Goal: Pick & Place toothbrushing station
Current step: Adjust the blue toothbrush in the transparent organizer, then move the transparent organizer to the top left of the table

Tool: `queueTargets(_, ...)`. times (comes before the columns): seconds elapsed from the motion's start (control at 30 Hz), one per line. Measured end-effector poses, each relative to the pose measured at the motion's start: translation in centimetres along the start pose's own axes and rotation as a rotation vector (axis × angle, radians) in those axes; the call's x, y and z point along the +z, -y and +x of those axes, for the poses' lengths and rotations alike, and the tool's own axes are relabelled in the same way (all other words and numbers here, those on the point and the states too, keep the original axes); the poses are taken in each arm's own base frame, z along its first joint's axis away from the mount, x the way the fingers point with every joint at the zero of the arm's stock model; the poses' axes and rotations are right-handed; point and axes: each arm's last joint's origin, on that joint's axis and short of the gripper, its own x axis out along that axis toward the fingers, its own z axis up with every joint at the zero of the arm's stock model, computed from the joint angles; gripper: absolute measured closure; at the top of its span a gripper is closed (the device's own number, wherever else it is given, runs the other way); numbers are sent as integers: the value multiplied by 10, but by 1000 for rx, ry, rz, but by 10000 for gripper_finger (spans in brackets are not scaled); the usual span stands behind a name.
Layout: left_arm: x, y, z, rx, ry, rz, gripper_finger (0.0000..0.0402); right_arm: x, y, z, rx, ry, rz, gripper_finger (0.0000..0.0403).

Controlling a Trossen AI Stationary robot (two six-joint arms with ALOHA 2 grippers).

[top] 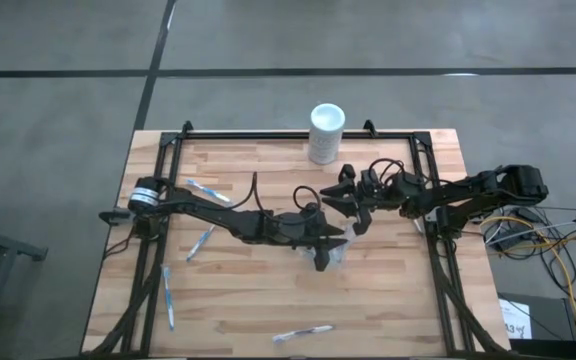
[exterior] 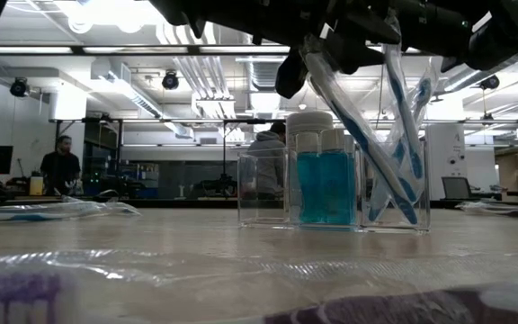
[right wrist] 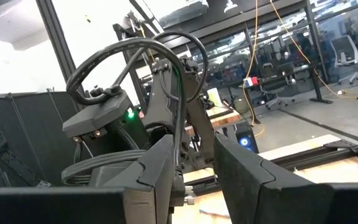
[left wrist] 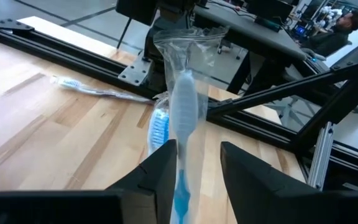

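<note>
Crinkled clear wrap sheathes a slim toothbrush [left wrist: 182, 118] between the left gripper's [left wrist: 194, 171] parted fingers; right gripper's [right wrist: 191, 168] fingers parted, empty.

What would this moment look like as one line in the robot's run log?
left gripper: open around wrapped blue-and-white toothbrush, above clear plastic organizer | right gripper: open, empty, raised | loose wrapped toothbrushes on wooden table

Light wooden table [top: 258, 300], black frame along its edges. White cylinder [top: 326, 132] upright at the far edge. Wrapped toothbrushes lie scattered: one [top: 208, 190] far left, one [top: 200, 242] mid-left, one [top: 168, 297] near the left edge, one [top: 303, 333] at the near edge. Clear compartmented holder [exterior: 331, 187] stands mid-table.
</note>
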Motion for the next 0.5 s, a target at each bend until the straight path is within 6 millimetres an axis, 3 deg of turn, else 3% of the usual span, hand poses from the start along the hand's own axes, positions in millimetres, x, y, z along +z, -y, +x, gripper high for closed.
queueTargets(0.5, 7, 0, -9, 49, -40, 50, 271, 1, 0, 0, 1, 5, -9, 287)
